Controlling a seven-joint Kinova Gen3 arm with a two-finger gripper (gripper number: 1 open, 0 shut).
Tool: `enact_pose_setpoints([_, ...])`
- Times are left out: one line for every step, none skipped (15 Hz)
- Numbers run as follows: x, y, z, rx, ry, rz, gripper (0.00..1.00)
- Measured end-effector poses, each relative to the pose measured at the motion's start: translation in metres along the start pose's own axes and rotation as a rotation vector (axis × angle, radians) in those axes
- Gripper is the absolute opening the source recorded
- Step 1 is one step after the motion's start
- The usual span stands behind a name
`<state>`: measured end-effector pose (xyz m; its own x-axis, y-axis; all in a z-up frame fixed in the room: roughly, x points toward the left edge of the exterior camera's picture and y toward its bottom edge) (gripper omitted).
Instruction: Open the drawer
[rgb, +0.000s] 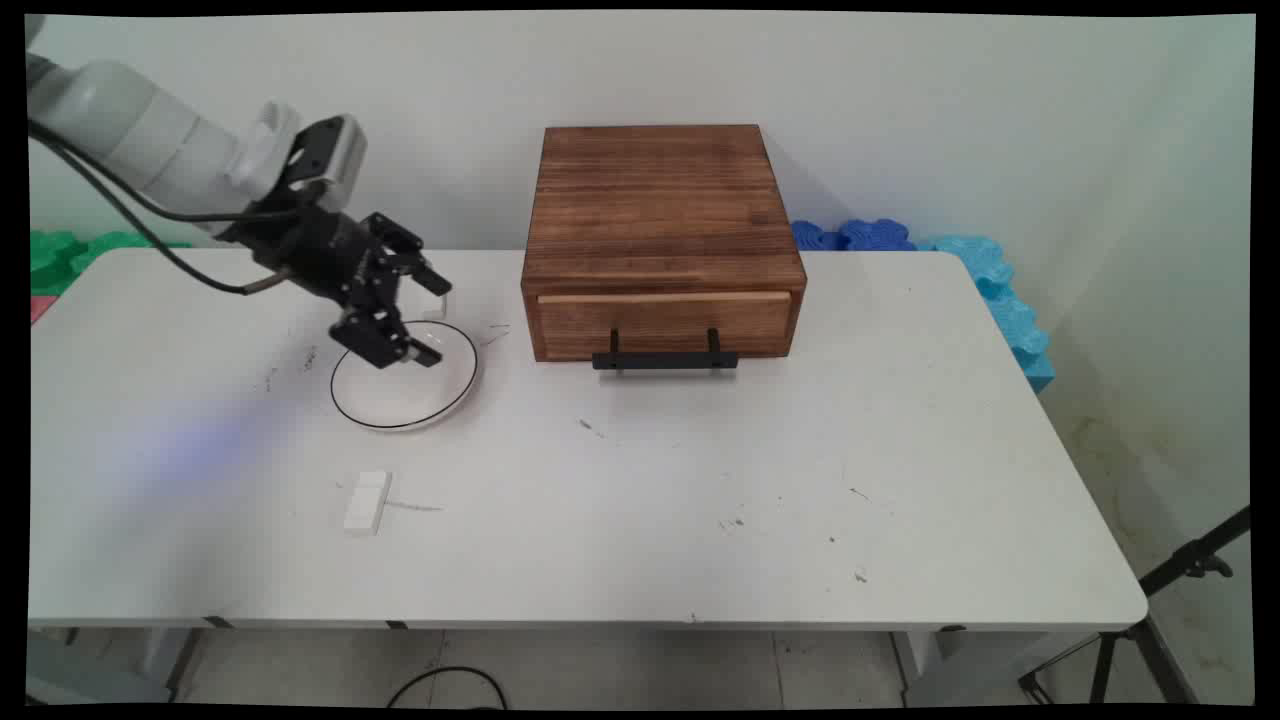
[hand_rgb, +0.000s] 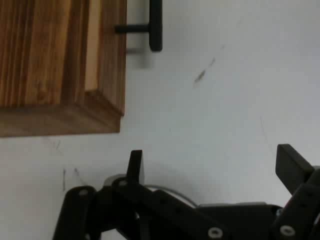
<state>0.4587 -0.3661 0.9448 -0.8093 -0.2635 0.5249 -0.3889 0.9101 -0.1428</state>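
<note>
You've got the end effector w/ fingers apart, empty, hovering over the far rim of the plate on the tabletop's left half; white block nearer front edge; wooden drawer box at back edge, centre.

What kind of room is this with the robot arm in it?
Probably a robot lab or testing room. A robot's claw hangs open over a plate on a scuffed white table, beside a wooden drawer box, and a tripod stands nearby.
</note>
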Motion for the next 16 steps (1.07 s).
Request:
enact_pose_setpoints([0.008,0.002,0.005,0.001,0.003,-0.001,1.00])
enact_pose_setpoints([0.014,0.004,0.009,0.002,0.006,-0.001,1.00])
enact_pose_setpoints([0.023,0.006,0.015,0.003,0.010,-0.001,1.00])
enact_pose_setpoints([0.028,0.008,0.018,0.004,0.013,-0.001,1.00])
enact_pose_setpoints([0.032,0.009,0.021,0.004,0.014,-0.001,1.00])
enact_pose_setpoints([0.038,0.010,0.025,0.006,0.017,-0.001,1.00])
enact_pose_setpoints([0.044,0.011,0.030,0.008,0.020,-0.001,1.00])
enact_pose_setpoints([0.051,0.012,0.036,0.010,0.023,-0.001,1.00])
enact_pose_setpoints([0.057,0.013,0.040,0.012,0.025,-0.001,1.00])
enact_pose_setpoints([0.063,0.014,0.046,0.015,0.027,0.000,1.00])
enact_pose_setpoints([0.069,0.014,0.051,0.017,0.029,0.001,1.00])
enact_pose_setpoints([0.073,0.014,0.056,0.019,0.030,0.002,1.00])
enact_pose_setpoints([0.078,0.014,0.062,0.022,0.030,0.003,1.00])
enact_pose_setpoints([0.083,0.014,0.069,0.024,0.031,0.004,1.00])
enact_pose_setpoints([0.087,0.014,0.075,0.026,0.031,0.005,1.00])
enact_pose_setpoints([0.090,0.014,0.079,0.028,0.031,0.006,1.00])
